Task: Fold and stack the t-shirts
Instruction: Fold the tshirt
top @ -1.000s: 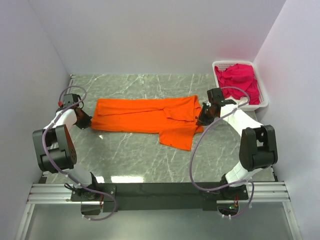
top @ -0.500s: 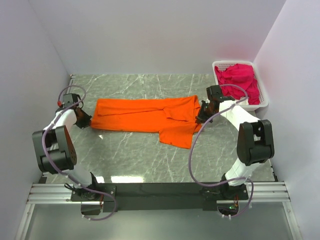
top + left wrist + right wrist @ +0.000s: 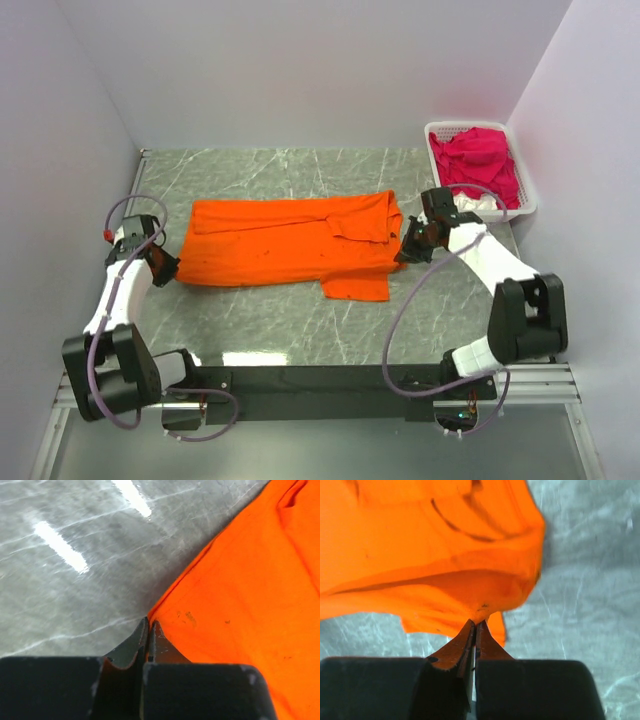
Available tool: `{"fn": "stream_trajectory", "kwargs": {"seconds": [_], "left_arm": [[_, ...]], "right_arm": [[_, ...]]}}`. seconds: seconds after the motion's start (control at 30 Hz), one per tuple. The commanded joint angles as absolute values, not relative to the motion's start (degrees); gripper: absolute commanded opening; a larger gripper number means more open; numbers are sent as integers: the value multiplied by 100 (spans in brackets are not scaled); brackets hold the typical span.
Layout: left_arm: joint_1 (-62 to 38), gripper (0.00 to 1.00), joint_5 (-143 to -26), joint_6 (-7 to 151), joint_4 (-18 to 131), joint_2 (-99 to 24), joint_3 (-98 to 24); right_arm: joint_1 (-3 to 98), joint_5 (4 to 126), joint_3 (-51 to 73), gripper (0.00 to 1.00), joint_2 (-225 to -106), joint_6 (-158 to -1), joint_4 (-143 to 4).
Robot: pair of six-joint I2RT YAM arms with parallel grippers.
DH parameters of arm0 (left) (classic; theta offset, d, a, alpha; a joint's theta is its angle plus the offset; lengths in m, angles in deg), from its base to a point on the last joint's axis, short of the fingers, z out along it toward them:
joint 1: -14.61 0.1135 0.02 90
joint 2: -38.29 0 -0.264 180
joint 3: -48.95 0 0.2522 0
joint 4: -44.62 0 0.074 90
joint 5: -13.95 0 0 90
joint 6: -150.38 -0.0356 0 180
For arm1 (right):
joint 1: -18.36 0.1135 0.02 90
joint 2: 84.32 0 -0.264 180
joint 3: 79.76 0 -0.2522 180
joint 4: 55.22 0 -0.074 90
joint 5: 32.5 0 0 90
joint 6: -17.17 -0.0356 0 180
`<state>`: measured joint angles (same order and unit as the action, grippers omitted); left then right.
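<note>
An orange t-shirt (image 3: 285, 243) lies stretched sideways across the grey marble table (image 3: 280, 320). My left gripper (image 3: 166, 268) is shut on the shirt's left near corner (image 3: 156, 615), pinched at the fingertips. At the shirt's right edge my right gripper (image 3: 404, 250) is shut on a bunched fold (image 3: 482, 609), which is lifted off the table. Magenta-pink t-shirts (image 3: 475, 160) are piled in the white basket (image 3: 527, 205) at the back right.
The basket stands against the right wall, just behind my right arm. White walls close in the table on the left, back and right. A black rail (image 3: 320, 380) runs along the near edge.
Both grippers have drawn toward the near edge with the orange shirt's ends, dragging it nearer and spreading it flatter. The left arm has drawn back and slightly higher.
</note>
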<state>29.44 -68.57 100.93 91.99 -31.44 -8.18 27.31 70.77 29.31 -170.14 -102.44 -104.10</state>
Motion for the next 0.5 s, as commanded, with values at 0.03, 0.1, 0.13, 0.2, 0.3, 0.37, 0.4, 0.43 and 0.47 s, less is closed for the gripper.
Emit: {"fn": "stream_trajectory", "kwargs": {"seconds": [0.03,0.1,0.13,0.2,0.3,0.37,0.4,0.43,0.47], "left_arm": [[2964,1,-6516,10292,9486,-2693,-717],[2972,1,-6480,10248,9477,-2736,-717],[2964,1,-6437,10239,9468,-2797,-735],[2972,1,-6428,10169,9381,-3033,-831],[2964,1,-6463,10046,9284,-3359,-989],[2964,1,-6515,9967,9240,-3719,-1147],[2964,1,-6524,9949,9231,-3825,-1209],[2964,1,-6524,9940,9248,-4018,-1340],[2964,1,-6533,9949,9257,-4098,-1419]], "right_arm": [[2671,7173,3198,0,-16228,-10298,-10546],[2671,7208,3138,0,-16166,-10272,-10642],[2671,7191,3085,0,-16183,-10245,-10677],[2663,7156,2945,0,-16245,-10219,-10748],[2663,7138,2690,0,-16517,-10131,-10827],[2671,7121,2575,1,-16745,-10105,-10853],[2671,7121,2479,1,-16833,-10104,-10871],[2663,7129,2426,1,-16973,-10113,-10880],[2663,7129,2382,1,-17035,-10105,-10871]]}}
